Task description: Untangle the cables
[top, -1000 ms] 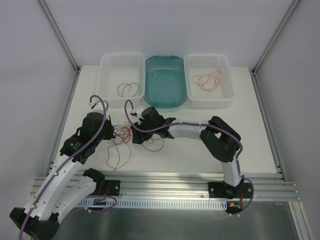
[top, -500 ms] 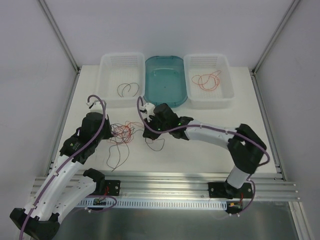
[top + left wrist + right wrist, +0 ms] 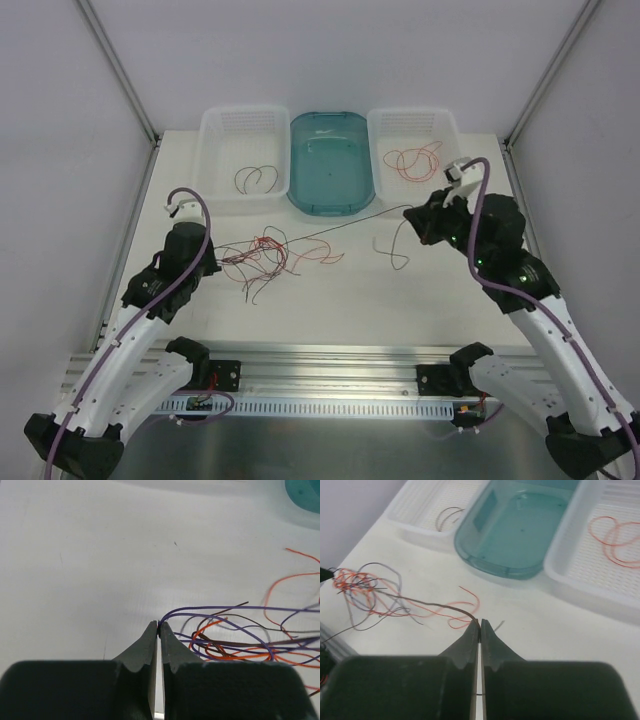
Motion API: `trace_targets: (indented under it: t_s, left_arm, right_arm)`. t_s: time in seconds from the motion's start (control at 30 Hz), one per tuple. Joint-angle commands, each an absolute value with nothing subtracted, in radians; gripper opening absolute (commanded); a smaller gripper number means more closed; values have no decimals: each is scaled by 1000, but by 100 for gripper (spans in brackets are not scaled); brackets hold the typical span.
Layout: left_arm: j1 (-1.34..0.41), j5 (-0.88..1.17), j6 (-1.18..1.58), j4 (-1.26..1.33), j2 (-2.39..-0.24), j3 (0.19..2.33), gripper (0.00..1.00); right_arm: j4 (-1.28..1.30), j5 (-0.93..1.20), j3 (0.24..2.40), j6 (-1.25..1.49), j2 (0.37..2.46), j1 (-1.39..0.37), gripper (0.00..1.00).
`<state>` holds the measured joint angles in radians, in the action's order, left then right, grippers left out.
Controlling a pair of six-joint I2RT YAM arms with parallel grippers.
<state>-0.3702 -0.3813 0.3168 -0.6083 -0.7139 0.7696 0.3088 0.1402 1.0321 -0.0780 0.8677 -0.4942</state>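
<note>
Because these hair-thin curly wires [image 3: 268, 256] weigh almost nothing and flop wherever they are led, each is best taken by a free end or an outer loop, never by the knot. It should then be drawn slowly, since a sharp tug would likely tighten the snarl or slip the strand out of the pads. The main tangle of red-orange, dark brown and blue-black strands lies on the matte white tabletop [image 3: 380, 300], left of centre. The left gripper [image 3: 158, 628] sits at its edge, jaws pressed together on a blue-black strand [image 3: 240, 608]. Well apart to the right, the right gripper [image 3: 479, 626] is pinched shut on one dark brown strand [image 3: 440, 606] that stretches nearly taut to the tangle. The table looks smooth and offers little friction. Along its far edge stand a white perforated plastic basket [image 3: 225, 140] holding dark brown wires [image 3: 255, 178], a teal oval plastic tub [image 3: 330, 170], and a second white basket [image 3: 445, 185] with red-orange wires [image 3: 410, 160]. Plain pale walls [image 3: 330, 60] and aluminium posts [image 3: 117, 65] enclose the cell.
</note>
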Motion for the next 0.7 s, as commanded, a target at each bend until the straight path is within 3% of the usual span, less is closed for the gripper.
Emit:
trace_targets:
  t_s: [0.0, 0.3, 0.53, 0.67]
  left_arm:
    - [-345, -451, 336, -634, -726, 782, 0]
    - [-302, -584, 357, -663, -778, 790, 0]
    - [-233, -627, 350, -683, -871, 837, 0]
    - [-219, -579, 357, -683, -873, 842, 0]
  right_arm:
    - [485, 51, 1081, -106, 790, -390, 1]
    - [640, 75, 1276, -65, 749, -54, 1]
    - [707, 12, 1436, -38, 795, -25, 1]
    - [764, 28, 1393, -45, 819, -23, 1]
